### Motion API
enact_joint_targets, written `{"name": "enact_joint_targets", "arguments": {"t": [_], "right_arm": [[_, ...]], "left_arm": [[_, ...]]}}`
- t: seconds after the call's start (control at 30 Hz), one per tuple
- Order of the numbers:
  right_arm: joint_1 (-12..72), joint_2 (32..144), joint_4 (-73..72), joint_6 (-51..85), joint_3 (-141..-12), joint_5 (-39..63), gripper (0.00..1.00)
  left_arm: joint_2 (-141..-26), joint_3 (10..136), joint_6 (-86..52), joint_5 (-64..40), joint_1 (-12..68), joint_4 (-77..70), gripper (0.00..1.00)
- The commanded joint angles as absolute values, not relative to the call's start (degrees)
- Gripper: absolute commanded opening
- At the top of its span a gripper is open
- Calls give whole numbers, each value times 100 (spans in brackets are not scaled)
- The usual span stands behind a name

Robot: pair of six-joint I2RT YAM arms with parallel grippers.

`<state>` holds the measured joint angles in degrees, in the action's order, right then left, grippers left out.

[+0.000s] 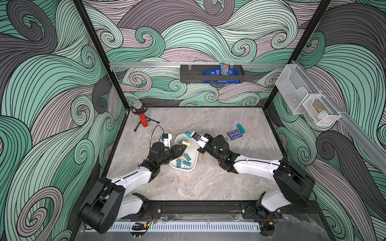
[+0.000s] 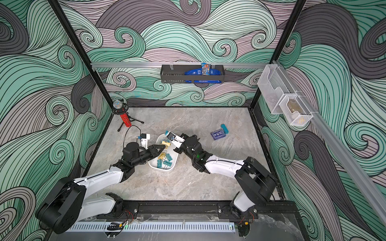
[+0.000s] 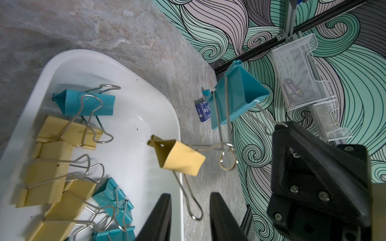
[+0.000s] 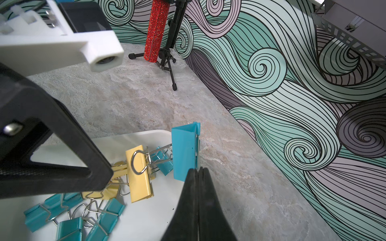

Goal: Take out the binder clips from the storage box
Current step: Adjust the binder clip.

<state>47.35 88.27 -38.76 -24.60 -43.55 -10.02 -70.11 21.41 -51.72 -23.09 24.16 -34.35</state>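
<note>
The white storage box (image 1: 194, 154) (image 2: 174, 160) lies mid-table with several teal and yellow binder clips (image 1: 183, 161) (image 3: 52, 179) in it. My right gripper (image 1: 191, 135) (image 4: 197, 170) is shut on a wire handle of a teal binder clip (image 1: 188, 133) (image 3: 236, 98) (image 4: 183, 150), lifted over the box's far end. A yellow binder clip (image 1: 186, 143) (image 3: 179, 157) (image 4: 140, 173) hangs hooked on that teal clip's other handle. My left gripper (image 1: 184, 147) (image 3: 191, 201) is open. Its fingers (image 3: 160, 217) stand either side of the yellow clip's wire loop (image 3: 194, 208), with gaps on both sides.
A dark blue card box (image 1: 235, 134) and a teal block (image 1: 240, 127) lie to the right of the box. A red microphone on a tripod (image 1: 143, 120) stands at the back left. A black rack (image 1: 211, 73) and white mesh baskets (image 1: 302, 98) hang on the walls.
</note>
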Motion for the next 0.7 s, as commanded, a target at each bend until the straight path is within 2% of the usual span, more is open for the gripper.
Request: {"name": "enact_joint_targets", "arguments": {"t": [0.0, 0.67], "right_arm": [[4789, 8822, -4179, -2329, -4282, -1028, 0], [4825, 8963, -4625, -2443, -4060, -1116, 0]], "left_arm": [[-7082, 2252, -5194, -2318, 2460, -3671, 31], [-7205, 2171, -5251, -2619, 2460, -3924, 2]]}}
